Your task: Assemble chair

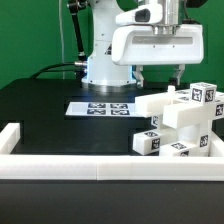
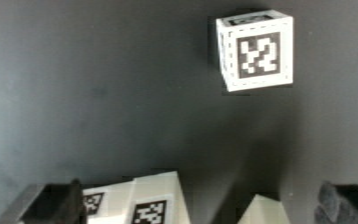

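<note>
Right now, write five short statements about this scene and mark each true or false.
1. The pincer is open and holds nothing. True.
2. The chair parts sit at the exterior view's left. False: they are piled at its right, against the white rail.
3. The marker board lies flat on the table. True.
4. The pincer grips a chair leg. False: it hangs above the pile, touching nothing.
5. The table is white. False: it is black.
</note>
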You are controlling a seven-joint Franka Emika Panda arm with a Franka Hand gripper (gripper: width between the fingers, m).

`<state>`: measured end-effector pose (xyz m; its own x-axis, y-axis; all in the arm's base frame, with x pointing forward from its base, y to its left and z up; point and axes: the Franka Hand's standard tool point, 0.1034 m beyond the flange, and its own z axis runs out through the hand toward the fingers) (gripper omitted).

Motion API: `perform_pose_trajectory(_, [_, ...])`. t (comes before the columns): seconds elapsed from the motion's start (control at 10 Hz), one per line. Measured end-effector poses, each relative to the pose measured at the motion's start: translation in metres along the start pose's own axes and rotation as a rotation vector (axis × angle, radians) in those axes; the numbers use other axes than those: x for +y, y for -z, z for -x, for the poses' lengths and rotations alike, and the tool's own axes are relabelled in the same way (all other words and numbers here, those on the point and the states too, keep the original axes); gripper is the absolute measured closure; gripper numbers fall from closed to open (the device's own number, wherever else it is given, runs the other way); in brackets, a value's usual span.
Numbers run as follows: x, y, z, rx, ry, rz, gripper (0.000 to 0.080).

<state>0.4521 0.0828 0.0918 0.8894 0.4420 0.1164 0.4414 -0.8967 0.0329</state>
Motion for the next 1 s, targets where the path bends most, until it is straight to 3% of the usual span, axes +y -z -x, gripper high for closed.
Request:
perform_pose_trajectory(0.4, [0.000, -0.002, 0.000, -0.010, -0.009, -0.003, 0.0151])
perform_pose_trajectory(0.6, [-0.005, -0.010, 0.004, -0.027, -0.002, -0.004, 0.0151])
perform_pose_trajectory(1.0, [0.000, -0.035, 0.012, -0.026, 0.009, 0.040, 0.0151])
